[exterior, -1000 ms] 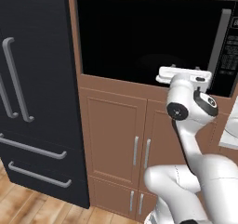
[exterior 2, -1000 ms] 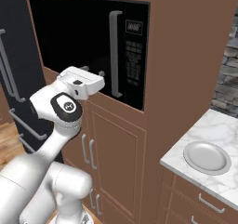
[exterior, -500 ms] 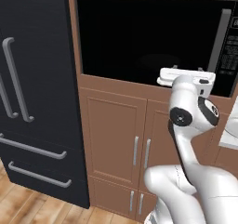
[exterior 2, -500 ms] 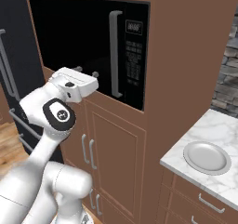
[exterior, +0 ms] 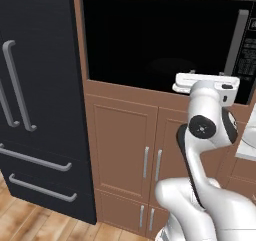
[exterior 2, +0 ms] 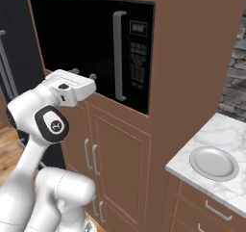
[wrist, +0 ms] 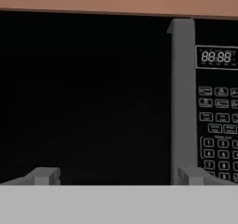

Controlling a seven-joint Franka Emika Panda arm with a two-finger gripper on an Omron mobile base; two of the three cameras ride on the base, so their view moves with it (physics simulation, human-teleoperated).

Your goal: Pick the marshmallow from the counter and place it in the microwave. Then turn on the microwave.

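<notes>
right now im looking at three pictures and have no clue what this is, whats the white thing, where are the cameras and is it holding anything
The white thing is a robot arm in a computer-drawn kitchen. Two pictures come from cameras on its base, behind it to the left and to the right. The third comes from a camera on its hand, looking along the gripper, whose two fingers stand wide apart with nothing between them.

The hand is raised in front of the microwave, a black box set in brown cabinets, with a grey door handle and a keypad to the right of it. The black fridge stands to the left.

At the right, the marble counter carries a round white plate, which looks empty. I cannot pick out the marshmallow here.
</notes>
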